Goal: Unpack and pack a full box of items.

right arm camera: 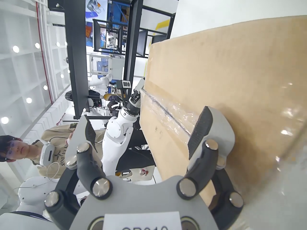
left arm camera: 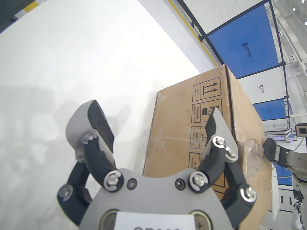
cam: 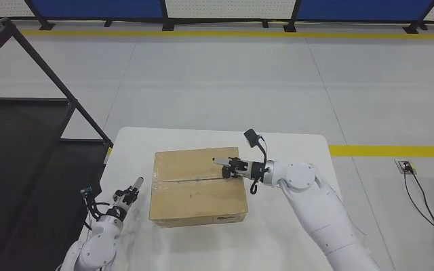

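At the lower left of the top view, the left gripper (cam: 133, 185) sits low over the white counter (cam: 291, 146), just beside the left side of the closed brown cardboard box (cam: 196, 196). Its jaws are spread apart with nothing between them. In the left wrist view the left gripper (left arm camera: 156, 116) faces the box's (left arm camera: 177, 125) printed side panel, with bare counter (left arm camera: 72, 48) beside it.

The box lies in the middle of the counter. Its top flaps are shut and clear tape runs along the seam between them.

Farther back, at the centre right of the top view, the right gripper (cam: 224, 168) is over the right end of that taped seam. In the right wrist view the right gripper (right arm camera: 144, 123) has its jaws apart and empty. One finger is over the box top (right arm camera: 227, 68) beside the tape, and the other is past the box's edge. Whether a finger touches the cardboard cannot be told.

Beyond the counter, a yellow floor line (cam: 224, 32) crosses the top of the frame.
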You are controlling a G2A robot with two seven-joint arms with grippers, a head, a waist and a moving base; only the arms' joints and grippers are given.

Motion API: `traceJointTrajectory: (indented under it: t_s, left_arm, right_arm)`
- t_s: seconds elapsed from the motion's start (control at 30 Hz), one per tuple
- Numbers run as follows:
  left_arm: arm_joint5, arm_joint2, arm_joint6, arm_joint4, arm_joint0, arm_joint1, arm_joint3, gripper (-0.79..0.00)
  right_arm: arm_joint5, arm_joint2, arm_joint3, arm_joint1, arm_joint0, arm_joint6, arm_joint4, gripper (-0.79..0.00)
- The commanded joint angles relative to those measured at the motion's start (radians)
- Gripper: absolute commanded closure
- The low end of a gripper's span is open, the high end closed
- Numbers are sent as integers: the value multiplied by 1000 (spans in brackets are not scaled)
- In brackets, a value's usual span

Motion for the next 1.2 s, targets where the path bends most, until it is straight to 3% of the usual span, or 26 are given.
traceJointTrajectory:
  t_s: [0.0, 0.23, 1.17]
  left_arm:
    - [0, 1, 0, 2, -1, 0, 1, -785]
    - [2, 10, -15, -6, -4, 1, -5, -785]
    - [8, 11, -21, -26, -3, 5, -7, -785]
  right_arm:
    - [10, 37, -48, 13, -41, -3, 0, -785]
    - [47, 117, -125, 42, -122, -12, 17, -785]
    - [80, 94, -42, 59, -86, -17, 45, -785]
